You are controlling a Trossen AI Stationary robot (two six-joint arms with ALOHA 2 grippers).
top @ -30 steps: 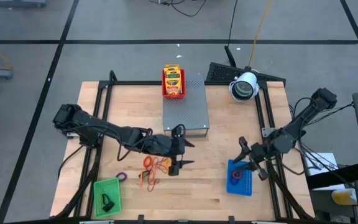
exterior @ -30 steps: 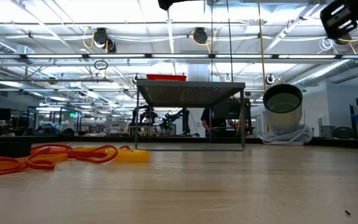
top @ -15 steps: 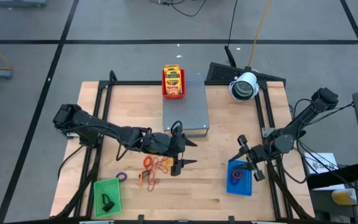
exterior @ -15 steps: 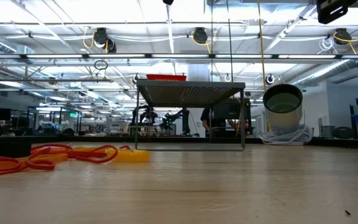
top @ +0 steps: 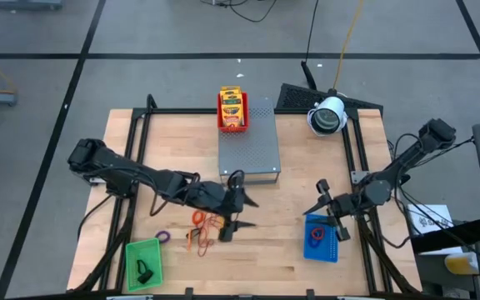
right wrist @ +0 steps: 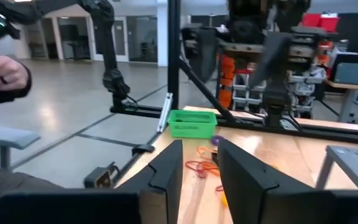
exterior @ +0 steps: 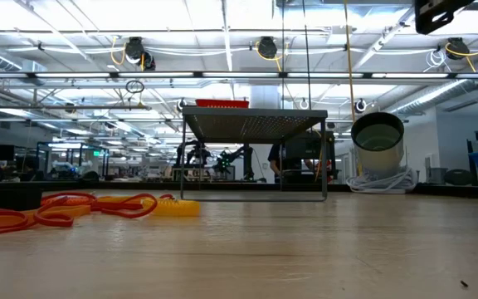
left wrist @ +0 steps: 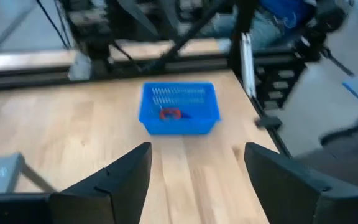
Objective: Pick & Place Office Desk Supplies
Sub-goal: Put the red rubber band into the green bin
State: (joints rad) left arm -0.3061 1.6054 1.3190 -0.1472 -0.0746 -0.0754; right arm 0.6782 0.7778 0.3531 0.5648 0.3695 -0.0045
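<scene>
Low view, nearest first: bare wooden tabletop (exterior: 289,249), then orange rubber-band loops (exterior: 56,208) lying flat on it, touching a yellow packet (exterior: 177,208). Behind them the grey perforated box (exterior: 256,124) with a red tray (exterior: 222,104) on top.

High view: green tray (top: 142,262) at the near left corner, a small dark clip-like piece (top: 145,268) inside it. Purple loop (top: 162,236) just beside the tray. The orange and red loops lie in a loose tangle near the tabletop's middle. Left hand (top: 233,214) hangs over the right edge of that tangle, fingers apart, nothing between them. Blue tray (top: 321,239) at the near right, red and blue loops (top: 314,236) in it. Right hand (top: 323,208) sits above the tray's far edge; fingers part way apart, empty.

Right wrist view: gap between the two dark fingers (right wrist: 166,174) is narrow, nothing in it.

Farther back, crayon packets (top: 232,107) fill the red tray at the box's far end. White lamp-like fixture (top: 327,114) stands at the far right.
</scene>
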